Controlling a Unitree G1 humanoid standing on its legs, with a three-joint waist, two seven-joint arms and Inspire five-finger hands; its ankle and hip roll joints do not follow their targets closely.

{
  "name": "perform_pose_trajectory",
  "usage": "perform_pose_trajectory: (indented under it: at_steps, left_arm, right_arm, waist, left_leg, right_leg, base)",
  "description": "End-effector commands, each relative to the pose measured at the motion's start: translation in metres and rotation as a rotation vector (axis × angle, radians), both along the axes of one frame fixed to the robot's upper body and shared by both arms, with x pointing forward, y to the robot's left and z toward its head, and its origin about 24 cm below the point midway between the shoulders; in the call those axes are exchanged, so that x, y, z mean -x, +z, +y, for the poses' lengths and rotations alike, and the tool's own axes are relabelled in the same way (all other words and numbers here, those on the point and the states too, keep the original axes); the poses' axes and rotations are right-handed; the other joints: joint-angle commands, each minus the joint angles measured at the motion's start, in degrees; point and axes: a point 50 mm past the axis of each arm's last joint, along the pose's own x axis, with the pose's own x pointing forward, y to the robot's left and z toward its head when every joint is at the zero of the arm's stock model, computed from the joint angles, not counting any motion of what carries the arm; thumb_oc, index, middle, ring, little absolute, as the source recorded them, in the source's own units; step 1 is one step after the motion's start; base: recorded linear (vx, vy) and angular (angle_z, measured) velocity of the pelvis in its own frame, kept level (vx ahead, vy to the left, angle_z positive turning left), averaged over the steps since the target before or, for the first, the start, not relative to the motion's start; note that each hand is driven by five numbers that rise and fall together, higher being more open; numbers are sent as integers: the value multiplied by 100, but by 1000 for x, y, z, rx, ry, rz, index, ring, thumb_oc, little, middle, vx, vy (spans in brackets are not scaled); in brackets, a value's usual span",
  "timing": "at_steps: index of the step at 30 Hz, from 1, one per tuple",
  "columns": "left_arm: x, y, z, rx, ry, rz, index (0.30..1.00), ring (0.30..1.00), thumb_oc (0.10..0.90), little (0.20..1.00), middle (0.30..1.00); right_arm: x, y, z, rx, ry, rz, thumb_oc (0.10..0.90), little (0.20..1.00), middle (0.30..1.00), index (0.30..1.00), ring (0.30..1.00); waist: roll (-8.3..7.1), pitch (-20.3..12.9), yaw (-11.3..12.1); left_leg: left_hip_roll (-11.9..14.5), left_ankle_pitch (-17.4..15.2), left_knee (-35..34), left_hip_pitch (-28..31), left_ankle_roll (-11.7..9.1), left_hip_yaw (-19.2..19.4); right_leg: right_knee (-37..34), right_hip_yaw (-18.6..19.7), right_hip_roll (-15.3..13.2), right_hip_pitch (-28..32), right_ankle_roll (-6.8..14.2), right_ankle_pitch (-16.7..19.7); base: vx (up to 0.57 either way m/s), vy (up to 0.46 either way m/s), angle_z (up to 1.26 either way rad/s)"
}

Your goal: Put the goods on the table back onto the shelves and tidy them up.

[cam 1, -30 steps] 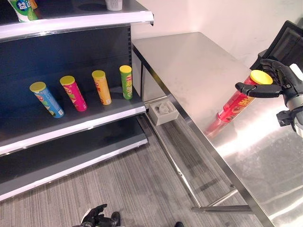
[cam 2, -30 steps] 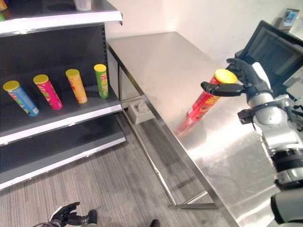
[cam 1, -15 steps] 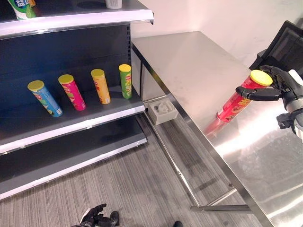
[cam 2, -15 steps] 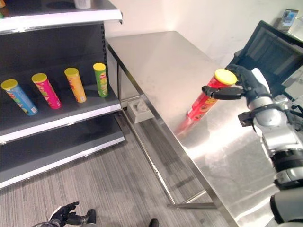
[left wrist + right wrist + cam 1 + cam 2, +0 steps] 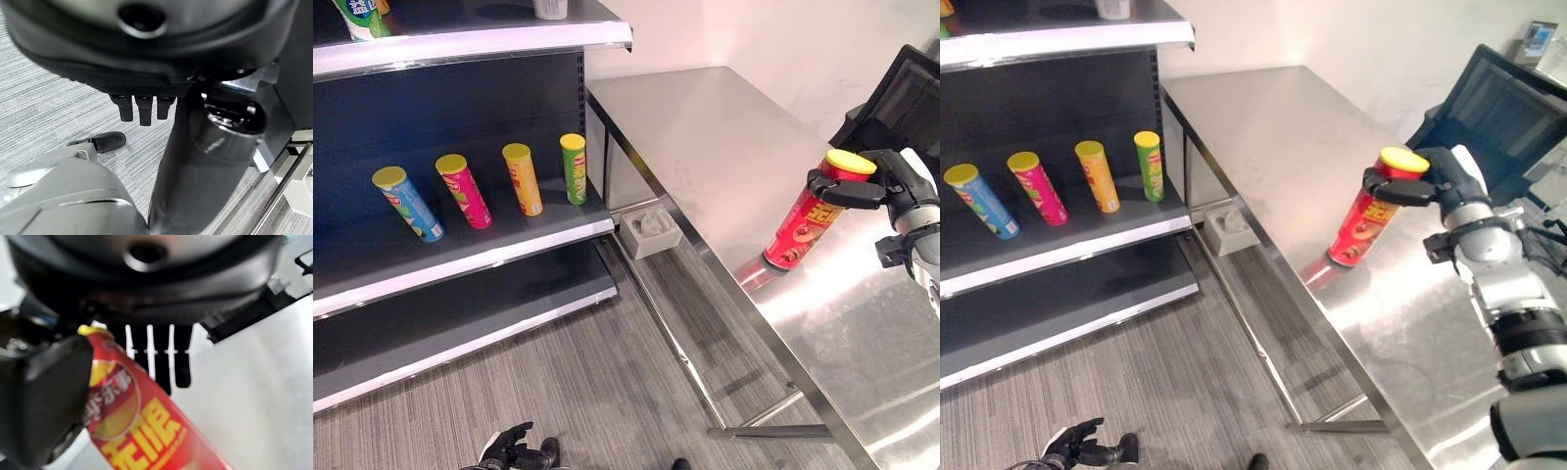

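- The red can [image 5: 806,217] with a yellow lid is upright at the steel table [image 5: 724,147], its lid end in the right hand [image 5: 886,186], its base just over or on the tabletop near the front edge; contact there is hard to judge.
- The right hand pinches the can just under the lid: the thumb [image 5: 1393,190] crosses the near side and the fingers [image 5: 161,357] reach round the far side.
- The can's label has large yellow characters on red; they seem to be Chinese script, too blurred to read with confidence.
- On the middle shelf [image 5: 480,245] to the left stand four cans in a row, all upright: blue can [image 5: 408,204], pink can [image 5: 464,191], orange can [image 5: 523,179], green can [image 5: 574,168]. Their print is too small to read.
- A white box [image 5: 651,231] sits on the floor between shelf and table.
- The left hand [image 5: 514,452] hangs low over the grey carpet [image 5: 587,382], fingers loosely curled, holding nothing.
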Motion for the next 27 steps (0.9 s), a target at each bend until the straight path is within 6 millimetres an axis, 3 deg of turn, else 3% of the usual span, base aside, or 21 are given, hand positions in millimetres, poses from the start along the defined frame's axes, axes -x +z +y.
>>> perform_pose_trajectory:
  at_steps: [1, 6, 12, 15, 16, 17, 18, 19, 21, 24, 25, 26, 27]
  left_arm:
    - [11, -1, 9, -45, -22, 50, 900, 900, 800, 900, 900]
    - [9, 0, 11, -46, -2, 32, 900, 900, 800, 900, 900]
    - [10, 1, 8, -35, 9, 9, 900, 900, 800, 900, 900]
    - [6, 3, 8, -32, 3, -7, 900, 900, 800, 900, 900]
    - [0, 4, 8, -39, -1, -25, 900, 900, 800, 900, 900]
    - [-2, 4, 6, -38, -7, -29, 900, 900, 800, 900, 900]
    - [-2, 4, 6, -38, -7, -29, 900, 900, 800, 900, 900]
    - [-8, 5, 3, -29, -15, -46, 900, 900, 800, 900, 900]
    - [-7, 4, 1, -25, -9, -46, 900, 900, 800, 900, 900]
    - [-2, 2, -1, -21, 13, -43, 900, 900, 800, 900, 900]
    - [-2, 4, 1, -29, 31, -59, 900, 900, 800, 900, 900]
    - [-2, 4, 1, -29, 32, -59, 900, 900, 800, 900, 900]
    - [-3, 5, 4, -38, 40, -68, 900, 900, 800, 900, 900]
  right_arm:
    - [5, 61, 4, -32, -4, -303, 400, 300, 300, 300, 300]
    - [22, 65, 16, -64, 66, -428, 400, 300, 300, 300, 300]
    - [58, 85, 62, -164, 322, -735, 400, 300, 300, 300, 300]
    - [69, 94, 104, -229, 548, -830, 400, 300, 300, 300, 300]
    - [75, 97, 111, -233, 593, -860, 400, 300, 300, 300, 300]
    - [78, 97, 113, -221, 603, -867, 400, 300, 300, 300, 300]
    - [78, 97, 113, -221, 603, -867, 400, 300, 300, 300, 300]
    - [82, 100, 120, -159, 616, -874, 400, 300, 300, 300, 300]
    - [83, 100, 126, -138, 633, -874, 400, 300, 300, 300, 300]
    - [84, 95, 138, -109, 675, -855, 400, 300, 300, 300, 300]
    - [85, 94, 144, -72, 694, -851, 400, 300, 300, 300, 300]
    - [84, 94, 144, -71, 695, -851, 400, 300, 300, 300, 300]
    - [85, 93, 150, -37, 711, -839, 400, 300, 300, 300, 300]
  waist:
    - [-102, -138, 188]
    - [-67, -157, 191]
    - [65, -201, 307]
    - [155, -26, 556]
    - [205, 103, 644]
    - [227, 144, 623]
    - [227, 140, 617]
    - [269, 181, 580]
    - [304, 167, 579]
    - [381, 165, 571]
    - [424, 192, 567]
    - [431, 199, 552]
    - [504, 179, 483]
  left_leg:
    - [-192, -640, 8, 234, 147, -67]
    - [-173, -644, 8, 248, 146, -92]
    - [-99, -572, 8, 224, 114, -204]
    - [27, -217, 8, -169, -77, -509]
    - [4, -17, 8, -457, -143, -661]
    - [8, 94, 8, -619, -165, -578]
    - [6, 96, 8, -624, -165, -584]
    - [154, 241, 51, -767, -122, -43]
    - [235, 216, 57, -721, -128, 72]
    - [445, 121, 76, -478, -205, -14]
    - [673, 120, 105, -341, -292, -119]
    - [675, 120, 105, -337, -294, -128]
    - [957, 109, 89, -202, -415, -136]
  right_leg:
    - [50, -121, 410, 55, -146, -390]
    - [50, -144, 412, 87, -152, -413]
    - [50, -202, 488, 150, -217, -546]
    - [50, -371, 663, 69, -329, -706]
    - [50, -610, 630, 38, -332, -711]
    - [50, -836, 570, 27, -313, -705]
    - [50, -842, 570, 25, -312, -705]
    - [50, -1123, 444, -5, -284, -648]
    - [50, -1196, 403, -24, -264, -601]
    - [50, -1304, 259, 14, -225, -465]
    - [54, -1336, 80, -27, -174, -351]
    - [51, -1344, 84, -16, -173, -350]
    - [83, -1303, -44, -36, -54, -396]
  base:
    - [0, 0, 0]
    - [-6, -18, 0]
    - [-49, -86, 6]
    - [-239, -205, 46]
    - [-265, -122, 57]
    - [-174, -45, 67]
    - [-164, 59, 87]
    - [-102, 57, 135]
    - [-90, 77, 136]
    - [-55, 191, 46]
    - [-49, 168, 14]
    - [-33, 333, -3]
    - [-6, 278, 11]
